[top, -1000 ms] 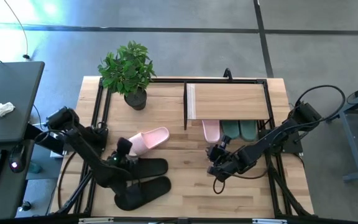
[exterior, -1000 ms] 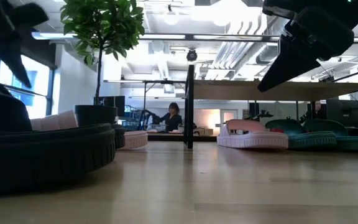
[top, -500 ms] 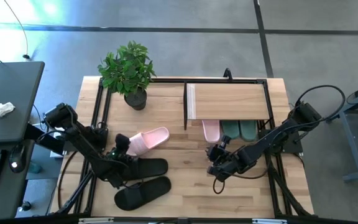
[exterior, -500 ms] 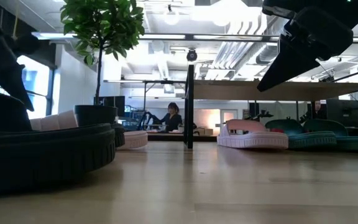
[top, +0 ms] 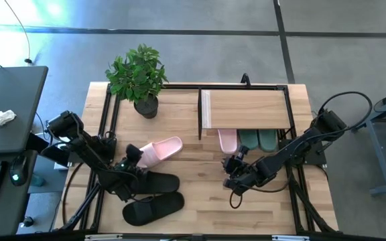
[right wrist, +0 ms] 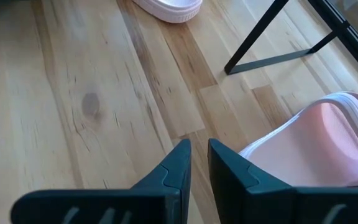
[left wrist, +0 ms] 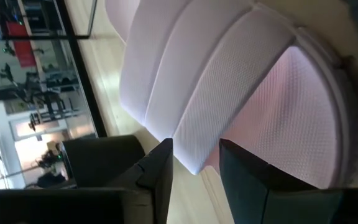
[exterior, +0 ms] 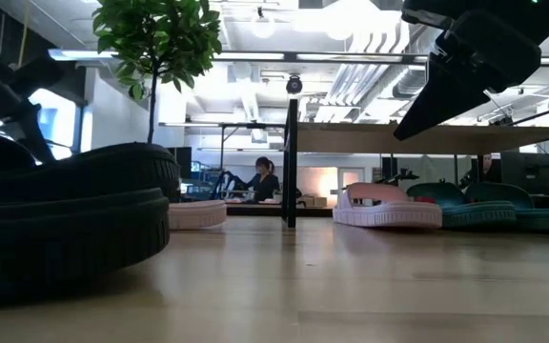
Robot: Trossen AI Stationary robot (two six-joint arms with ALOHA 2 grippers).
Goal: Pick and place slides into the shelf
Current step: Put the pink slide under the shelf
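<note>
A pale pink slide (top: 159, 150) lies on the table's left half. Two black slides (top: 159, 181) (top: 154, 209) lie nearer the front edge. My left gripper (top: 133, 158) is open at the pink slide's near-left end. Its fingers stand on either side of the strap's edge (left wrist: 194, 158); I cannot tell whether they touch it. Another pink slide (top: 228, 139) and two green slides (top: 248, 139) sit under the shelf (top: 246, 109). My right gripper (top: 233, 166) hovers in front of the shelf, its fingers (right wrist: 179, 168) almost together with nothing between them.
A potted plant (top: 139, 77) stands at the table's far left. Black frame rails (top: 107, 127) run along the table's sides. Bare wood lies between the black slides and my right gripper. A person sits far off in the room (exterior: 267, 176).
My left gripper has sunk toward the table and tipped further down at the pink slide's strap. Its finger gap is unchanged. In the low view the black slide next to the pink one now stands higher and hides most of the pink slide.
</note>
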